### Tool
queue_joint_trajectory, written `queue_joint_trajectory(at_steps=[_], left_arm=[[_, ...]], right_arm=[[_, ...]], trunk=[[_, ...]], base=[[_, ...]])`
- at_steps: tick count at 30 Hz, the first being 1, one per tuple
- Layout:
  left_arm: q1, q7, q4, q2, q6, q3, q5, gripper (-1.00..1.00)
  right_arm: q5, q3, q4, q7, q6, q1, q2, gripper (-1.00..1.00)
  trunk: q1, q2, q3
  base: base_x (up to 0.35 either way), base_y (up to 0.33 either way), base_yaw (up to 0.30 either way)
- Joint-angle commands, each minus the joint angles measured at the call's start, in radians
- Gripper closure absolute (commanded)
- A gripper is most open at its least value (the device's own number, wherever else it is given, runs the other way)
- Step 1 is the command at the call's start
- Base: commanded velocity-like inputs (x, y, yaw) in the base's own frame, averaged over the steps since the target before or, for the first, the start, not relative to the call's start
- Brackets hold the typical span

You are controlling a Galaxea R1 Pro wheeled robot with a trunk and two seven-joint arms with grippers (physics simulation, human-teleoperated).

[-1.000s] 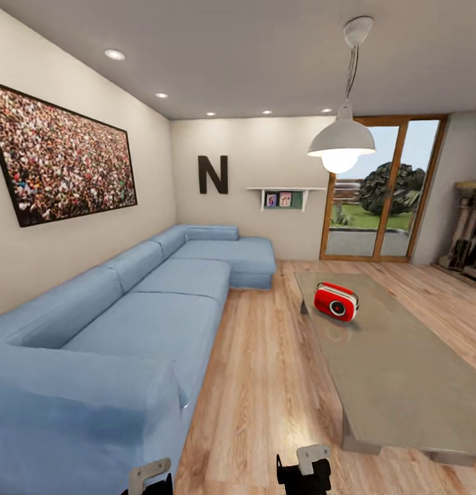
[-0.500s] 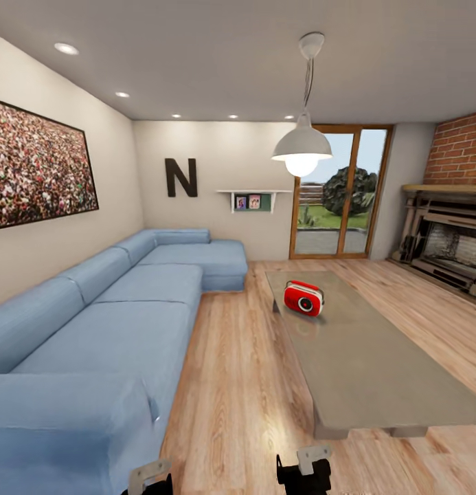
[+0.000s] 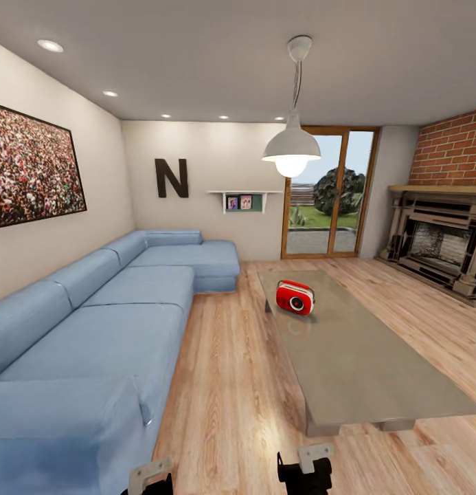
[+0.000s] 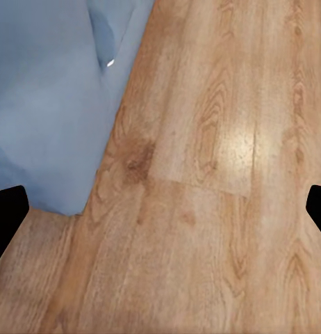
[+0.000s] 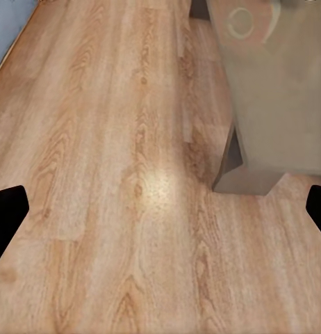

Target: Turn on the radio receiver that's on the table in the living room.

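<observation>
Where the wall [image 3: 203, 192] reads "N" [image 3: 171, 178], radio receiver [image 3: 295, 297] on table [image 3: 375, 371]

Red radio receiver [image 3: 295, 298] upright, far end of table [image 3: 375, 371]

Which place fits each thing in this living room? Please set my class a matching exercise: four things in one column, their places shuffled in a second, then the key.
Things
1. radio receiver
2. sofa
3. fireplace
4. pendant lamp

Places
A. under the brick wall
B. hanging from the ceiling
C. on the table, at its far end
D. along the wall bearing the large picture

Pairs: 1-C, 2-D, 3-A, 4-B
</observation>
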State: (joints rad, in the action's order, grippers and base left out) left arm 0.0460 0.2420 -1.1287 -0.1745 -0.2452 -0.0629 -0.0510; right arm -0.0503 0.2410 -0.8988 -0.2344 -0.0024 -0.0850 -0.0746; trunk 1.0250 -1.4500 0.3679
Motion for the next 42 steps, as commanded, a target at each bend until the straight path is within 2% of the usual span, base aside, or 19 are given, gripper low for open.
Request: queue_joint_trajectory(at_steps=[1,7,9,10,11,13,14,15,16,18,20,28,36,38,40,42], left_arm=[[0.0,0.0,0.0,0.0,0.0,0.0,0.0,-1.0],[0.0,0.004,-0.002,0.0,0.0,-0.002,0.003,-1.0],[0.0,0.005,-0.006,0.0,-0.001,-0.004,0.003,-1.0],[0.0,0.005,-0.012,0.0,-0.007,-0.005,0.003,-1.0],[0.0,0.005,-0.022,0.0,-0.025,-0.007,0.003,-1.0],[0.0,0.003,-0.055,0.0,-0.106,-0.021,0.002,-1.0],[0.0,0.001,-0.076,0.0,-0.155,-0.037,0.002,-1.0],[0.0,0.0,-0.087,0.0,-0.176,-0.047,0.001,-1.0],[0.0,-0.001,-0.117,0.001,-0.22,-0.078,0.0,-1.0],[0.0,-0.003,-0.144,0.001,-0.254,-0.114,-0.001,-1.0],[0.0,-0.003,-0.153,0.0,-0.267,-0.129,-0.001,-1.0],[0.0,-0.003,-0.146,0.0,-0.27,-0.132,-0.001,-1.0],[0.0,-0.003,-0.13,0.0,-0.267,-0.131,-0.001,-1.0],[0.0,-0.003,-0.127,0.0,-0.267,-0.13,-0.001,-1.0],[0.0,-0.003,-0.126,0.0,-0.267,-0.13,0.0,-1.0],[0.0,-0.003,-0.126,0.0,-0.267,-0.13,-0.001,-1.0]], right_arm=[[-0.002,0.001,0.0,-0.001,0.0,0.0,0.0,-1.0],[0.001,-0.008,-0.006,-0.005,0.005,-0.001,0.0,-1.0],[0.002,-0.036,-0.014,-0.005,0.011,-0.001,0.001,-1.0],[0.001,-0.074,-0.028,-0.004,0.018,-0.001,0.002,-1.0],[0.001,-0.097,-0.043,-0.003,0.033,-0.001,0.002,-1.0],[0.002,-0.126,-0.083,0.0,0.106,-0.001,0.002,-1.0],[0.002,-0.135,-0.106,0.001,0.153,-0.001,0.002,-1.0],[0.002,-0.14,-0.118,0.002,0.175,-0.001,0.002,-1.0],[0.003,-0.158,-0.156,0.003,0.228,-0.001,0.002,-1.0],[0.004,-0.201,-0.215,0.004,0.273,-0.001,0.002,-1.0],[0.004,-0.222,-0.242,0.004,0.309,-0.001,0.003,-1.0],[0.009,-0.228,-0.249,0.003,0.333,-0.001,0.002,-1.0],[0.006,-0.218,-0.247,0.006,0.449,-0.001,0.002,-1.0],[0.004,-0.182,-0.247,0.01,0.46,-0.001,0.002,-1.0],[0.004,-0.128,-0.247,0.011,0.462,-0.001,0.001,-1.0],[0.004,-0.114,-0.247,0.012,0.461,-0.001,0.001,-1.0]], trunk=[[0.0,0.0,0.0],[0.0,0.0,0.0],[0.0,0.0,0.0],[0.0,0.0,0.0],[0.0,0.0,0.0],[0.0,0.0,0.0],[0.0,0.0,0.0],[0.0,0.0,0.0],[0.0,0.0,0.0],[0.0,0.0,0.0],[0.0,0.0,0.0],[0.0,0.0,0.0],[0.0,0.0,0.0],[0.0,0.0,0.0],[0.0,0.0,0.0],[0.0,0.0,0.0]], base=[[0.0,0.0,0.0],[0.0,0.0,0.0],[0.0,0.0,0.0],[0.0,0.0,0.0],[0.0,0.0,0.0],[0.0,0.0,0.0],[0.0,0.0,0.0],[0.0,0.0,0.0],[0.0,0.0,0.0],[0.0,0.0,0.0],[0.0,0.0,0.0],[0.0,0.0,0.0],[0.0,0.0,0.0],[0.0,0.0,0.0],[0.0,0.0,0.0],[0.0,0.0,0.0]])
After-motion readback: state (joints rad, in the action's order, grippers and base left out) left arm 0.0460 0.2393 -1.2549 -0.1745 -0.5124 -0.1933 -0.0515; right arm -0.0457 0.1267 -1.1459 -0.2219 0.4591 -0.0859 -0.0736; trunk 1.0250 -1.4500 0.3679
